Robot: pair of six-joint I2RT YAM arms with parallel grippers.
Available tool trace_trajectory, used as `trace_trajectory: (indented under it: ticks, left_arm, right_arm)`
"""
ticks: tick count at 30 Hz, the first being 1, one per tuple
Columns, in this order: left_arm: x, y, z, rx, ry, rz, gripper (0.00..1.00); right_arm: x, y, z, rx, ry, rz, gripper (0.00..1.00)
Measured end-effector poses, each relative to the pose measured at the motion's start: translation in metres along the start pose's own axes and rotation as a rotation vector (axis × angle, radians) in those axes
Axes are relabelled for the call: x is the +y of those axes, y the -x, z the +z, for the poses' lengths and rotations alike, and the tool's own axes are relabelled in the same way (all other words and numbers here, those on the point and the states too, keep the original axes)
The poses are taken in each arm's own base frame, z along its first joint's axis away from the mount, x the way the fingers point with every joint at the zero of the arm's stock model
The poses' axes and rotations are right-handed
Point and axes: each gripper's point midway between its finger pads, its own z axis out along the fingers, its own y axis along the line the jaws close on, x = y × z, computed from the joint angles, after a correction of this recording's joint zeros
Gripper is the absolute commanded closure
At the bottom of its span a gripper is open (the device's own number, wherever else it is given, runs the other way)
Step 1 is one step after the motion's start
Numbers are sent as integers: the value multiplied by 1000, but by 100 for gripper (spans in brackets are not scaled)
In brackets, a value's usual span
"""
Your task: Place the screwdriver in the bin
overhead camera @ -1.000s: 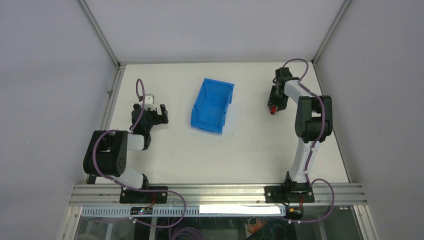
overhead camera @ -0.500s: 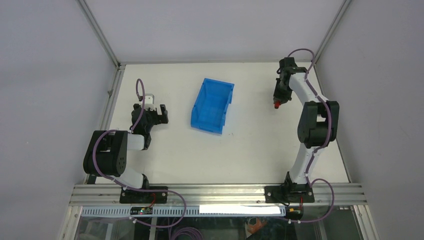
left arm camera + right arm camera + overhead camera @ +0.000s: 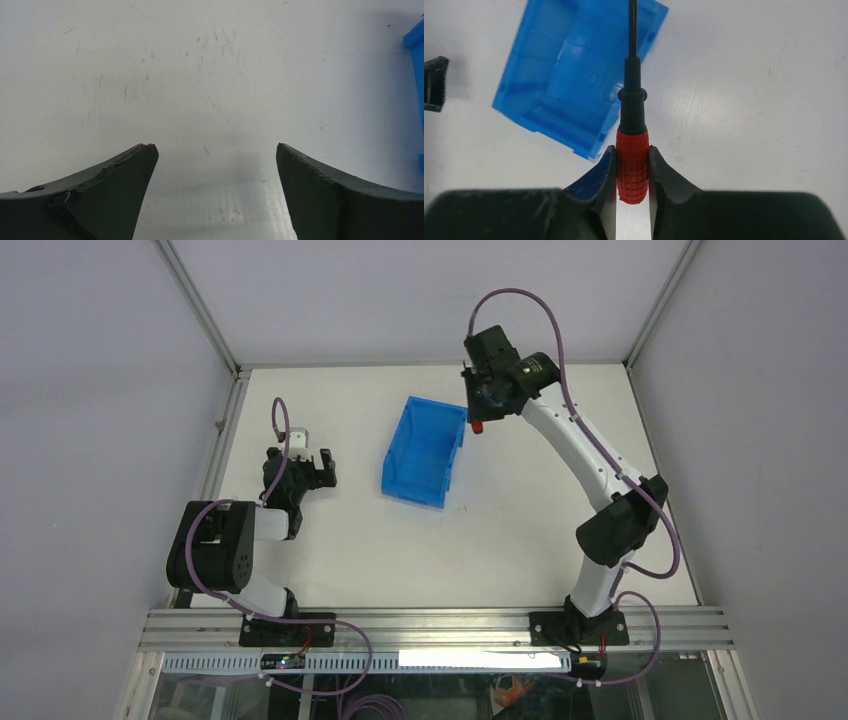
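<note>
Near edge of the bench (image 3: 520,530): both arm bases bolted side by side, well short of the bin (image 3: 405,455).

Left arm folded low, on the left of the bin. Left claw (image 3: 327,468) sits well apart from the bin's left wall, about level with its near half. Left wrist view: the two dark fingers (image 3: 120,175) spread wide, only scratched bench between them, nothing held. A sliver of blue bin shows at the right edge of that view.

The bin stands on the bench about midway between the two arms, long axis running near to far and skewed a little, far end leaning right. Inside is bare blue plastic.

Right arm stretched long, reaching up and leftward toward the bin's far end. Right claw (image 3: 631,155) hangs off the bench, by the bin's far right corner. It is clamped on the screwdriver (image 3: 631,170): red handle pinched between both fingers, dark collar and thin shaft sticking straight out past the fingertips.

Right wrist view: the handle lies over bare bench just beside the bin's wall; the shaft crosses over a corner of the bin and runs out of view at the top. The screwdriver is in the air, touching neither the bin nor the bench.

Top view: the red end shows just right of the bin's far right rim.
</note>
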Motion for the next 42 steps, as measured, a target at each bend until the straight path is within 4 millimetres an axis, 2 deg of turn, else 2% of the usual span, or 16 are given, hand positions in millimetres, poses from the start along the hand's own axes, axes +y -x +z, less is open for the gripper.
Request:
trace_trajectory:
  ticks: [3,6,11,15,19,24,30,33,42]
  left_arm:
    - [0,0,0,0,0,0,1]
    - [0,0,0,0,0,0,1]
    - [0,0,0,0,0,0,1]
    - [0,0,0,0,0,0,1]
    - [0,0,0,0,0,0,1]
    - [0,0,0,0,0,0,1]
    - [0,0,0,0,0,0,1]
    - [0,0,0,0,0,0,1]
    - [0,0,0,1,0,0,1]
  right_arm:
    - [35,6,-13,-38,40,-43,100]
    - [57,5,-8,-41,53,-55,99]
    - [84,-11,29,9,46,-51,97]
    - [102,-31,61,52,48,-42,96]
    - [112,-51,86,90,37,-17,93]
    - [112,-74,113,126,17,28,87]
    - [120,-93,141,168,24,59,80]
    - [122,-103,155,196,21,59,74]
    - [128,-94,159,187,21,73,52]
